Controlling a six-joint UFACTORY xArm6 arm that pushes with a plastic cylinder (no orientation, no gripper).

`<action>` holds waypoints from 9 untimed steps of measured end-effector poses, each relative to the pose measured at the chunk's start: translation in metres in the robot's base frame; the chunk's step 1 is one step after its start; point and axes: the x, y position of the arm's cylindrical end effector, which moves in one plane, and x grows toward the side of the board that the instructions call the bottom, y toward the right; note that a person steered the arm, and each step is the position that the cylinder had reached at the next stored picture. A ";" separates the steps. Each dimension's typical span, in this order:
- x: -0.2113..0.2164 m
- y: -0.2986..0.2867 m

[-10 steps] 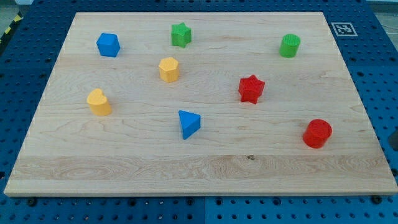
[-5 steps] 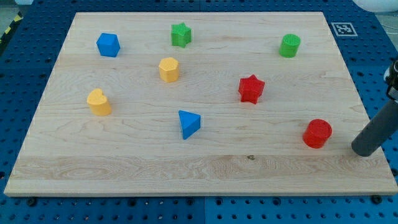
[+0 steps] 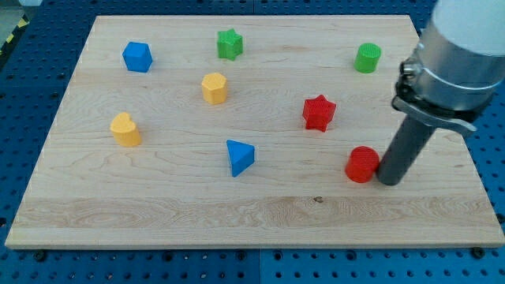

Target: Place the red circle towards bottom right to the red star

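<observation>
Now pressed against the red circle [image 3: 362, 164] from its right with my tip [image 3: 389, 181]; no gripper, nothing held. Shoved leftward since before, sitting bottom right of red star [image 3: 319, 112]; nearly done.

A robotics lab bench: my wooden desk [image 3: 260, 209] lies on a blue perforated mounting plate [image 3: 481, 87] studded with rows of holes, the kind used to bolt down test rigs. A black-and-white fiducial marker [image 3: 435, 36] sits at the board's top-right corner in the view, and yellow-black hazard tape [image 3: 14, 31] edges the upper left.
</observation>
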 end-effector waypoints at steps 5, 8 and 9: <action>0.011 -0.033; -0.025 -0.137; -0.047 -0.144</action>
